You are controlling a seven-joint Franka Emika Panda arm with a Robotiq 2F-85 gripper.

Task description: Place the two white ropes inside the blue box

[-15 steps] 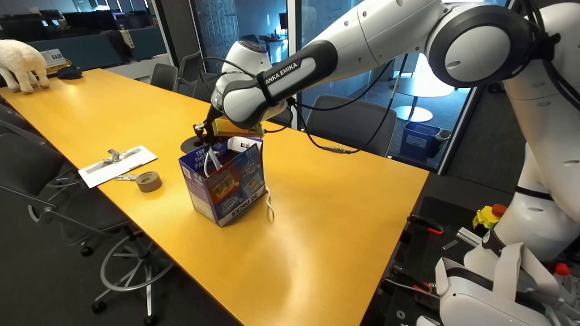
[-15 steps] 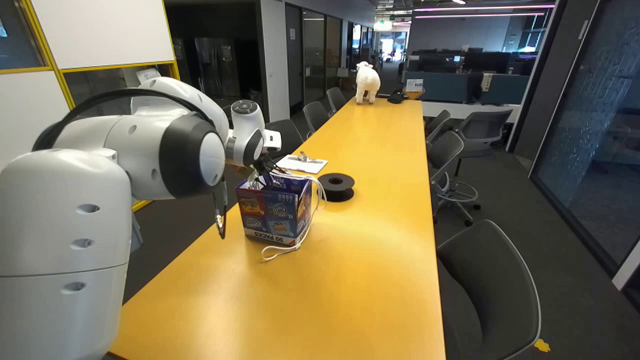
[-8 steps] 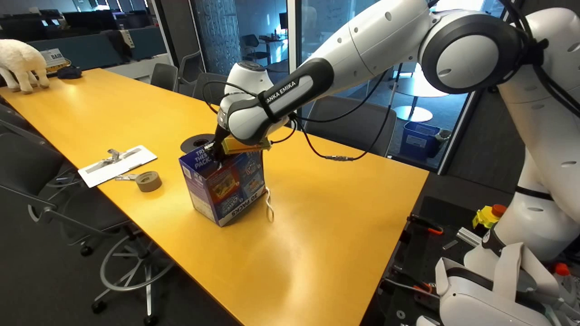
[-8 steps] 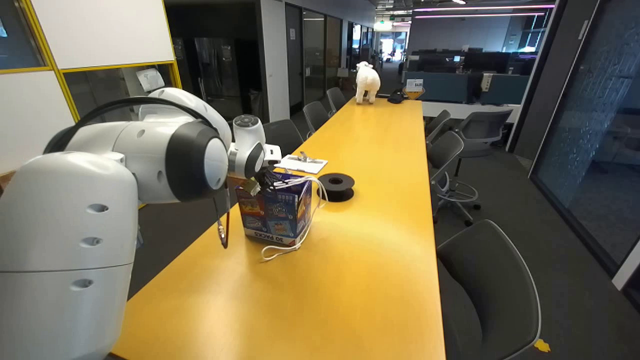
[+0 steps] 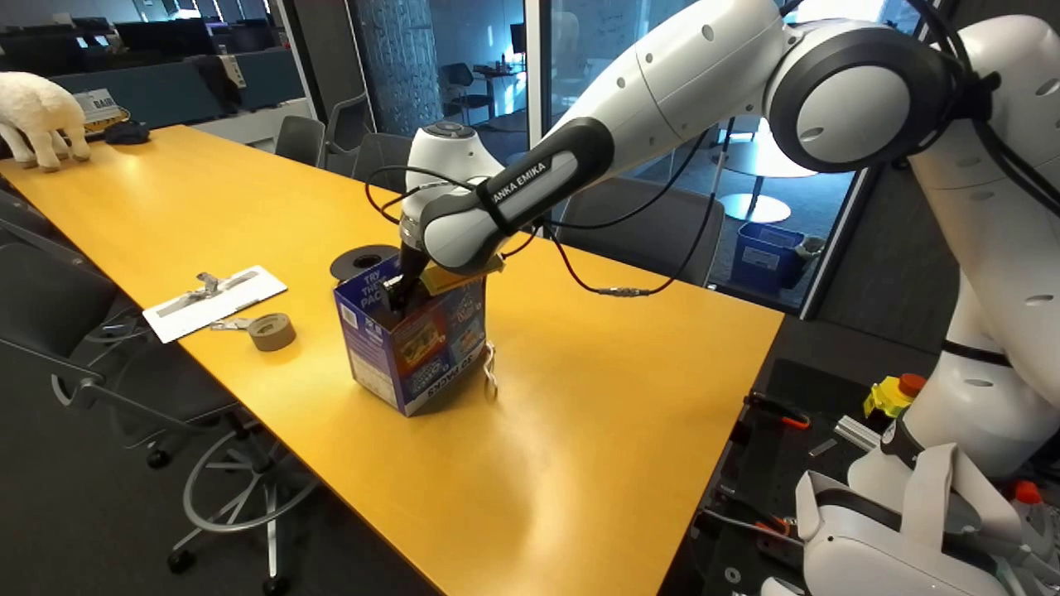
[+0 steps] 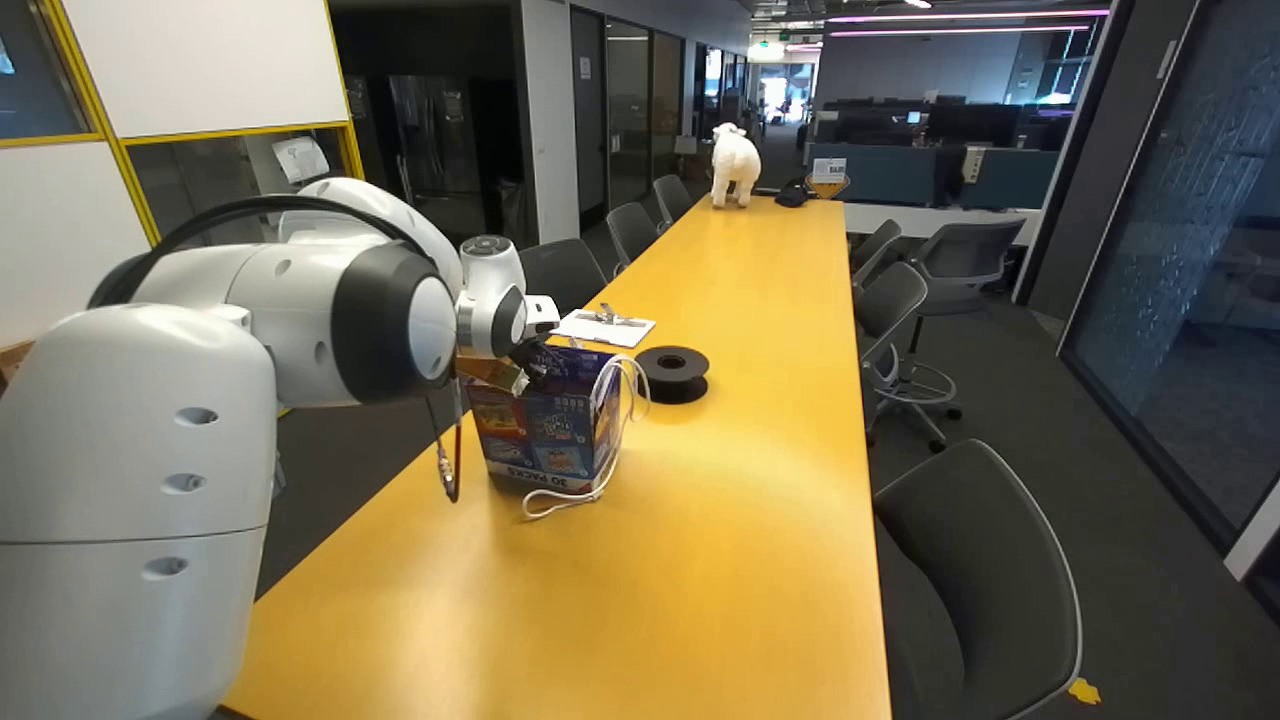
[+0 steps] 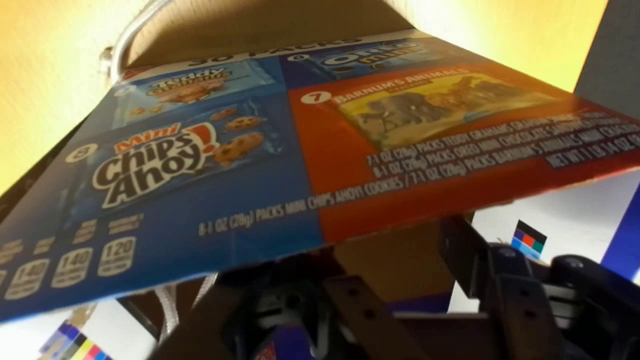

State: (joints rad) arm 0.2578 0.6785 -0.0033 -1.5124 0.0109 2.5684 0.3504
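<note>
1. Robot arm (image 5: 691, 70) has dipped: its low end sits lower than it did one second ago.
2. Blue snack box (image 6: 545, 435) has moved a tiny bit too, and it looks a little tipped. I think the arm is pushing on it, so it could fall over.
3. White rope (image 6: 618, 452) has changed most. Half a second ago, a stretch of it ran from the black fingers (image 7: 465, 260) to the side rim. Now that bit is gone from sight, so I guess it was dropped in. The rest hangs over the side, and its loop end lies on the yellow surface (image 6: 740, 580).
4. Those fingers are apart, down inside the box, and I see nothing held between them.
5. White strands (image 7: 168, 307) show inside the box in the wrist view. I cannot tell if they are one rope or two. So the job looks only partly done; the hanging bit should go in next.
</note>
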